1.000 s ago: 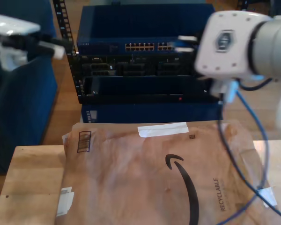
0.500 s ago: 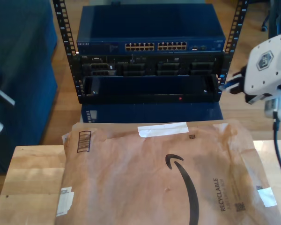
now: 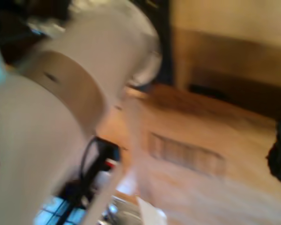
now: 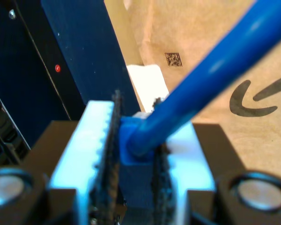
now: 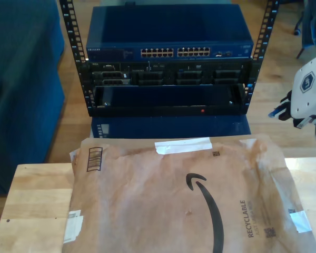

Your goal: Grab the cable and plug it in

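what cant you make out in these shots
- First wrist view: motion blur; my first end effector's state is unreadable.
- Second wrist view: the cable is clamped in my second end effector; the pads hide its plug.
- Exterior view: an arm is cut by the exterior view's right edge; switch port labels too small.
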Controlling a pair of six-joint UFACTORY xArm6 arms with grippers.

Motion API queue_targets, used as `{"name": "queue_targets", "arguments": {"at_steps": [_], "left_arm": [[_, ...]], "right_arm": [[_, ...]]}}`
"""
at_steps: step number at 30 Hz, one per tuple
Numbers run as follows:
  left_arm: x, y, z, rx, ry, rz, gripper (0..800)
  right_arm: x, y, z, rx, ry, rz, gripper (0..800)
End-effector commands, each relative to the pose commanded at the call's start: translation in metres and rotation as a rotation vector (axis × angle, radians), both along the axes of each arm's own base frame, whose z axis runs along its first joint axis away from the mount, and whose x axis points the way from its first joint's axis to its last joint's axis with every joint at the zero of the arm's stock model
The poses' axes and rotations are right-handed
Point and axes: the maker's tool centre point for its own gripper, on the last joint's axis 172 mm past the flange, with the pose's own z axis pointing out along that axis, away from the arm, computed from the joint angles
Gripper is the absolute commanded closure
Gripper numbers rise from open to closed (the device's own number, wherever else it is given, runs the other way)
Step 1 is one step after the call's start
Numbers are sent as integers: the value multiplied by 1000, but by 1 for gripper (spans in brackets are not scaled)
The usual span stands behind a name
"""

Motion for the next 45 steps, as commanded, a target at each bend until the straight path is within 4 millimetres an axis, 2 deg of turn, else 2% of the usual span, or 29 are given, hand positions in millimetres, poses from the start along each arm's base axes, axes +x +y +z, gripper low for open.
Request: {"name": "queue_targets", "arguments": {"at_steps": [5, 10, 13, 14, 16, 19, 24, 26, 28, 29, 31, 33, 39, 41, 43, 44, 45], "left_arm": [[-45, 1, -28, -70, -58, 30, 1], [-82, 0, -58, -124, -149, 56, 1], [-99, -17, -91, -130, -177, 134, 1], [-101, -18, -98, -119, -185, 141, 1], [-103, -15, -99, -114, -213, 136, 1], [-110, -28, -107, -151, -255, 145, 1], [-115, -21, -111, -125, -310, 113, 0], [-121, -23, -134, -89, -353, 105, 0], [-127, -13, -149, -24, -401, 79, 0], [-129, -11, -157, 0, -418, 86, 0], [-119, -13, -178, 35, -454, 108, 0], [-109, -13, -179, 43, -489, 150, 0], [-108, -13, -179, 40, -495, 149, 0], [-108, -14, -180, 38, -495, 149, 0], [-108, -13, -179, 40, -495, 149, 0], [-108, -14, -180, 38, -495, 149, 0], [-108, -14, -180, 38, -495, 149, 0]], "right_arm": [[-4, -2, -6, 6, 23, -30, 800], [-5, -5, -9, -12, 29, -27, 800], [-9, -5, -15, -11, 42, -29, 800], [-10, -6, -18, -12, 46, -27, 800], [-12, -5, -22, -15, 54, -25, 800], [-11, -6, -37, -14, 86, -25, 800], [-15, -6, -47, -12, 106, -26, 800], [-15, -6, -48, -12, 108, -25, 800], [-13, -8, -51, -12, 112, -31, 800], [-10, -9, -49, -14, 103, -30, 800], [-1, -12, -48, -18, 73, -44, 800], [9, -16, -46, -26, 38, -54, 800], [13, -14, -43, -33, 8, -50, 800], [31, -19, -32, -44, -70, -72, 800], [36, -20, -29, -55, -106, -71, 800], [39, -20, -23, -57, -118, -70, 800], [46, -21, -9, -57, -144, -72, 800]]}}
